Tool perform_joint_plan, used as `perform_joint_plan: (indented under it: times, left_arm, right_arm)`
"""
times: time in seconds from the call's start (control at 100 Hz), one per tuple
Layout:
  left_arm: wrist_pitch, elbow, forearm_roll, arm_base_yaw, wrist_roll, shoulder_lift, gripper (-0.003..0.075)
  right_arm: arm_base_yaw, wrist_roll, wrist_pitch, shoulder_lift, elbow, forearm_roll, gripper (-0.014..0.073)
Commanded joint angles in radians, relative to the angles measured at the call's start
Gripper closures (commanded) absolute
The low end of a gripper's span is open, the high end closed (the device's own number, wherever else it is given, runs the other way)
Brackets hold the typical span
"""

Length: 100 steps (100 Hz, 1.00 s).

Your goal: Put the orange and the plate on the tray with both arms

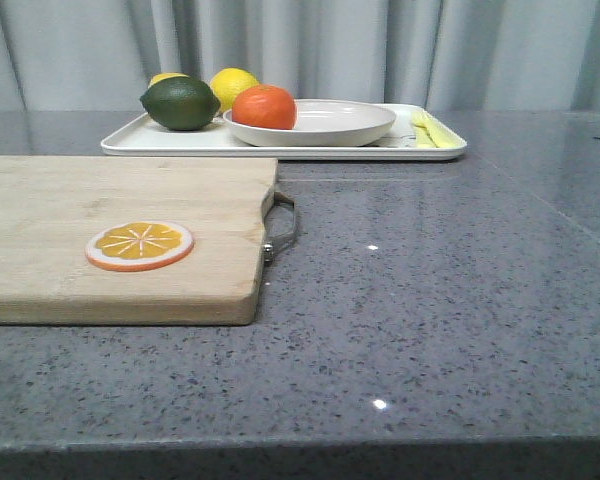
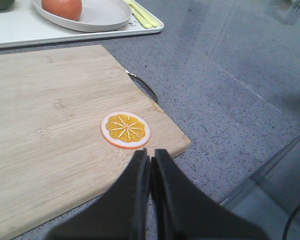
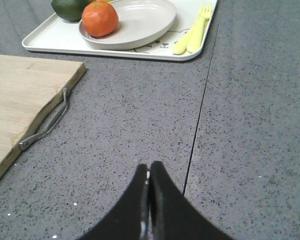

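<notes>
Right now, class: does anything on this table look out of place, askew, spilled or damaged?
Nothing stands out. The orange sits in the plate, the plate lies flat on the tray, and the orange slice lies flat on the cutting board. Nothing spilled or broken.

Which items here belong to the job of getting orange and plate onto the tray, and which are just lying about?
Job items: round red-orange orange; shallow off-white round plate; rectangular white tray.

Lying about: dark green lime; yellow lemon; flat orange slice disc; wooden cutting board; pale yellow cutlery.
</notes>
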Motion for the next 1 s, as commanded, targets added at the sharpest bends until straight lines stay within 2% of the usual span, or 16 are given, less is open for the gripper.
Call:
perform_joint_plan:
  times: [0.0,0.16,0.99]
  left_arm:
    - [-0.062,-0.027,-0.017,0.004,-0.01,0.005,0.0739]
    - [-0.062,-0.027,-0.017,0.004,-0.01,0.005,0.0739]
    - [-0.079,0.006,0.002,0.005,-0.01,0.005,0.0739]
  right_arm:
    - [-0.001,-0.01,-0.051,-0.003,-0.025,-0.008,0.0662]
    - [-0.001,-0.01,-0.004,-0.003,-0.025,-0.008,0.0662]
    - [-0.001,-0.01,-0.004,-0.003,-0.025,-0.008,0.0662]
